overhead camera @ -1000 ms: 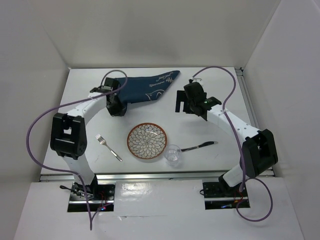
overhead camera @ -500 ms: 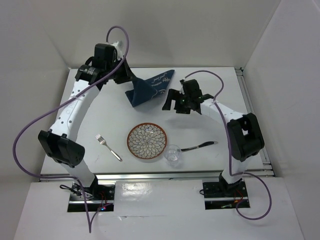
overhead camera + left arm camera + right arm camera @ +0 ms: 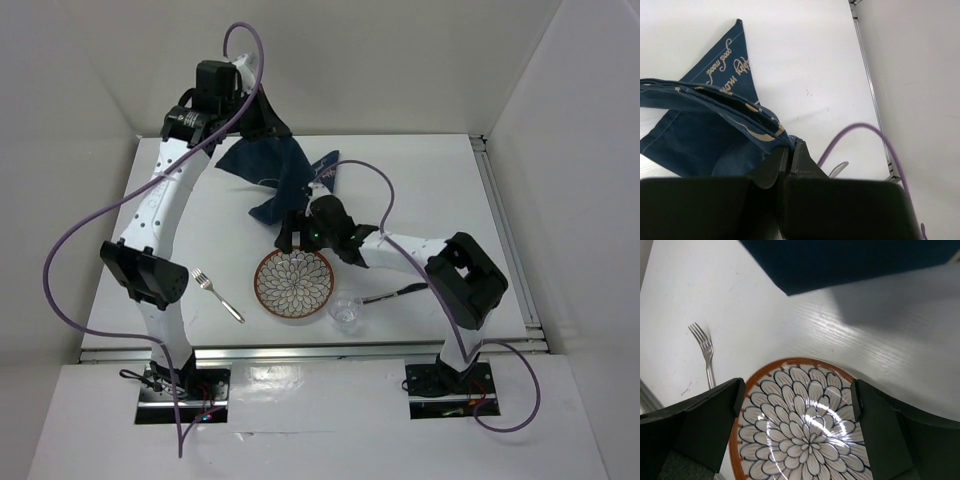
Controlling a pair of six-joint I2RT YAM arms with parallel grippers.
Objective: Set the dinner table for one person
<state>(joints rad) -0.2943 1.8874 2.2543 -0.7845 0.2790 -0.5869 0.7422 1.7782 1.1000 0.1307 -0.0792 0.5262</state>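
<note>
The dinner table (image 3: 440, 200) is the white tabletop. My left gripper (image 3: 262, 122) is raised at the back left and shut on a navy blue cloth (image 3: 285, 170), which hangs down with its low corner near the table. In the left wrist view the jaws (image 3: 790, 148) pinch a fold of the cloth (image 3: 705, 125). My right gripper (image 3: 300, 232) is open and empty over the far edge of a flower-patterned plate (image 3: 293, 283). The right wrist view shows the plate (image 3: 805, 440) between its fingers (image 3: 705, 430), with my right gripper (image 3: 796, 395) above it.
A fork (image 3: 218, 295) lies left of the plate and also shows in the right wrist view (image 3: 705, 347). A clear glass (image 3: 346, 310) stands at the plate's front right. A knife (image 3: 398, 293) lies right of the glass. An aluminium rail (image 3: 505, 230) runs along the right edge.
My left arm has lifted the cloth up off the table, so it now hangs. My right gripper has moved left and nearer, from the back right to over the plate's far edge.
</note>
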